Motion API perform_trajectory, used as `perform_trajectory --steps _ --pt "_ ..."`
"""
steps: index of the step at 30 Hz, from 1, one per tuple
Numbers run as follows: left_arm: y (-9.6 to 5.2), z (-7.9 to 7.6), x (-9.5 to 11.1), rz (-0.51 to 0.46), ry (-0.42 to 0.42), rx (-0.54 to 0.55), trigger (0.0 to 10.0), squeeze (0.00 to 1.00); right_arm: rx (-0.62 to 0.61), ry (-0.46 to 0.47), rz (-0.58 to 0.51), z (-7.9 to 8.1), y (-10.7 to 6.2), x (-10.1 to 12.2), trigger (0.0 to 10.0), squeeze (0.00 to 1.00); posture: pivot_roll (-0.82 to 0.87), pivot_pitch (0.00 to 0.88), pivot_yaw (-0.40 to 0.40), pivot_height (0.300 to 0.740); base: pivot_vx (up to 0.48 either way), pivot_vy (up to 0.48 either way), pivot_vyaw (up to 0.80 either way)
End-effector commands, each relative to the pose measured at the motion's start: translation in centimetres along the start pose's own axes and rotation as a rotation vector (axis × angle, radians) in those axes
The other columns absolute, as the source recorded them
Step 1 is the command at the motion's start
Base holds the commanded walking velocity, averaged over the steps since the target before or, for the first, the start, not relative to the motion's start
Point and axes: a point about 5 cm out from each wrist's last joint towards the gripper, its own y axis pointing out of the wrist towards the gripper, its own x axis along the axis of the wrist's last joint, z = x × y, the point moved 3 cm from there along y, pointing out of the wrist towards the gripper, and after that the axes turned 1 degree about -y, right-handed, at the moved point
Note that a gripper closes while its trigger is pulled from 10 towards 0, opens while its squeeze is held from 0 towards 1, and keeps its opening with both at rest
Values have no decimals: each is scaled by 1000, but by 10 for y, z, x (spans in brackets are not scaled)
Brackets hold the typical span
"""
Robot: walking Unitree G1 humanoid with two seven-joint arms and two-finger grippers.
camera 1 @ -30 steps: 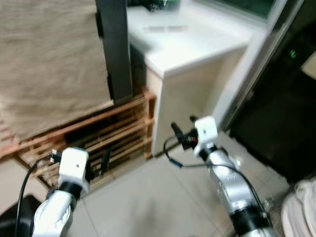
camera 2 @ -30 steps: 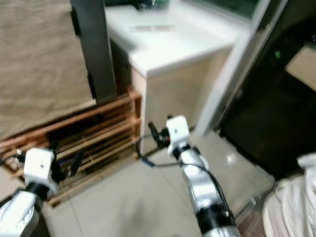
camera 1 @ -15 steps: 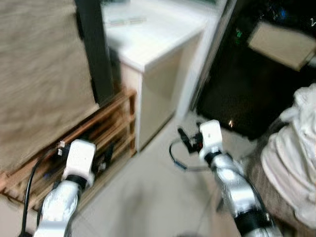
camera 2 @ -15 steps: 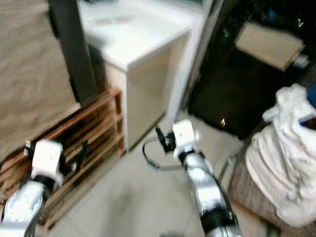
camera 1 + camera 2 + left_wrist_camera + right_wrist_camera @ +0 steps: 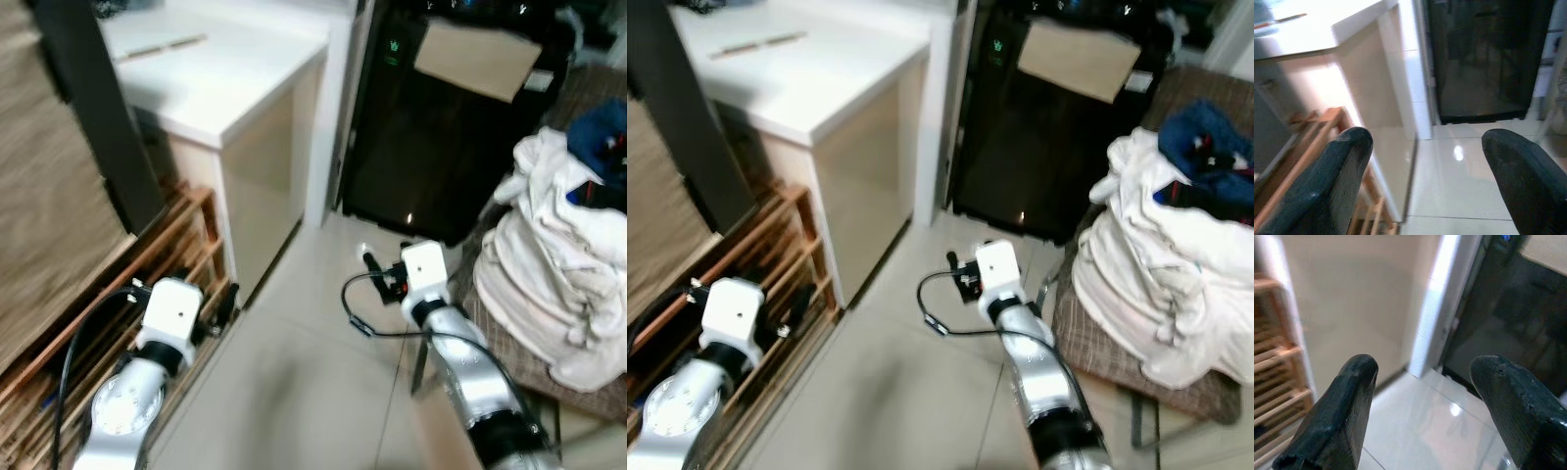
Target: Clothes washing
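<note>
Your camera is swinging toward 3 o'clock: the burlap-coloured panel and dark post that were taking up the 9 to 11 o'clock side a second ago are sliding out at the edge, and the dark glass-fronted appliance (image 5: 1038,147) with its small green light is now sitting at 12 o'clock, right beside the white counter cabinet (image 5: 216,108). Because the whole scene is shifting at once, you are looking at a turn of the robot, not at things moving. The heap of white laundry (image 5: 1156,284), with something blue on top, is coming fully into view at 3 o'clock, resting on a checked seat (image 5: 1097,343) just beside the right arm. The slatted wooden rack (image 5: 108,313) is lying at 8 o'clock behind the left arm. The left gripper (image 5: 1425,181) is hanging in front of the slatted rack with its fingers spread apart and nothing between them; the right gripper (image 5: 1425,406) is likewise parted and empty, pointing at the floor before the appliance. You are probably lining up on the clothes, so the pickup has not yet begun.
</note>
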Motion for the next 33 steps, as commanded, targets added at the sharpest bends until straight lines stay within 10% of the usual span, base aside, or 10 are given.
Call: perform_trajectory --steps 1,24,25,26,27,33 --pt "-5 8 -1 8 26 18 10000 0 42 9 -30 13 5 9 10000 0 5 58 -32 740 480 0 0" --pt "2 31 4 -26 87 166 10000 0 -124 -12 -134 -9 17 42 10000 0 10 42 -45 740 454 0 -561" --pt "3 33 3 -15 87 179 10000 0 -128 27 -139 -9 18 44 10000 1000 14 40 -41 740 0 0 0" --pt "3 35 2 -7 84 185 10000 0 -129 54 -143 -10 19 46 10000 1000 14 40 -41 740 0 0 0" --pt "3 34 6 -33 57 168 10000 1000 -135 76 -158 -11 20 50 10000 1000 14 40 -41 740 0 0 0" --pt "5 57 39 -178 -78 266 10000 1000 -461 249 -171 -62 15 53 10000 1000 17 21 -36 740 0 0 0"
